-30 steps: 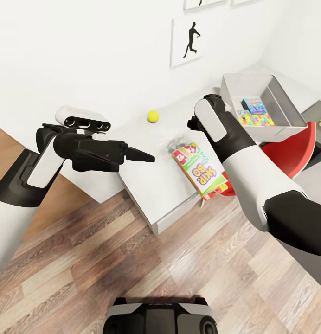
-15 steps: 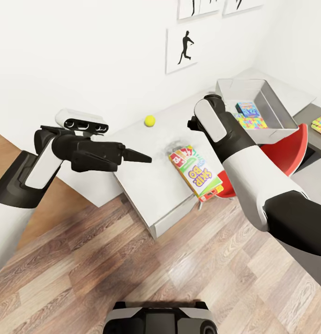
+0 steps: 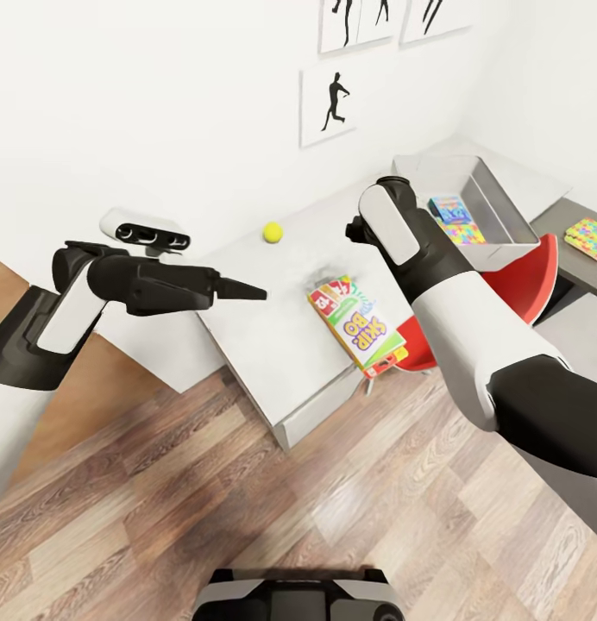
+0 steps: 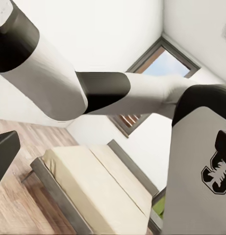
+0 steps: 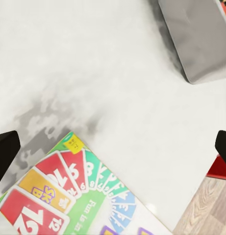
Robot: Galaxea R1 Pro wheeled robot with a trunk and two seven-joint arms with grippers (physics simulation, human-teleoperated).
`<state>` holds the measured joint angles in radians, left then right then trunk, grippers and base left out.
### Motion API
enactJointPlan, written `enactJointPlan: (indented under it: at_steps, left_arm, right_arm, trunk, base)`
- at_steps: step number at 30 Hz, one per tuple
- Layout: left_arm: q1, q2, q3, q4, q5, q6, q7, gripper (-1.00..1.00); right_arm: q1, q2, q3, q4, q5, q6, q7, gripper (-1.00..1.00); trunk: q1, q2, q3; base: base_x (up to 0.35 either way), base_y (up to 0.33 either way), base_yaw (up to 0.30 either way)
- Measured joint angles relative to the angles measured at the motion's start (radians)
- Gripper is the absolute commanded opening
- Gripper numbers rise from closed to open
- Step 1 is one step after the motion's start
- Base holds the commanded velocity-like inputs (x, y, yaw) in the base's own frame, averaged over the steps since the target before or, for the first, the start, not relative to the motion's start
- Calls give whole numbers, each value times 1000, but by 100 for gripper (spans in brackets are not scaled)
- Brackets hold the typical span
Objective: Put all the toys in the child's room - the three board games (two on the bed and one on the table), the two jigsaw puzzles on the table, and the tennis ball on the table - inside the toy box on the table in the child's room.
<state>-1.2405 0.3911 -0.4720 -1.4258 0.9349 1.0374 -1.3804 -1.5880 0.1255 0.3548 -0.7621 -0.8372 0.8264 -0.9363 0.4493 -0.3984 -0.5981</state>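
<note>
The right gripper [image 5: 113, 147] hangs above the table [image 3: 273, 345] with its fingers spread wide and empty, just behind the SKIP-BO box [image 3: 357, 325]. That box lies flat at the table's front edge, one corner overhanging. To lift it well, lower straight down, bracket one narrow edge between the fingers, and close before raising. The toy box [image 3: 505, 226] sits further along, already holding some toys. The tennis ball [image 3: 273, 231] rests near the wall. The left gripper [image 3: 247, 291] points to the right across my front, fingers spread wide, holding nothing.
</note>
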Motion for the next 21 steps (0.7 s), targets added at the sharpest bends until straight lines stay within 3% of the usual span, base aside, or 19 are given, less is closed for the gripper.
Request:
enactJointPlan:
  at_steps: [9,17,21]
  left_arm:
    - [42,78,0,2,2,0,0,100]
    - [68,94,0,3,2,0,-1,100]
    - [85,95,-1,10,2,0,-1,100]
  right_arm:
    - [0,6,-5,0,-1,1,1,100]
    - [0,18,-11,-30,-2,26,-1,100]
    - [2,26,-12,-88,-1,55,-1,100]
  trunk:
    - [0,0,14]
    - [0,0,27]
    - [0,0,34]
  base:
    - [0,0,-62]
    - [0,0,-62]
    - [0,0,-61]
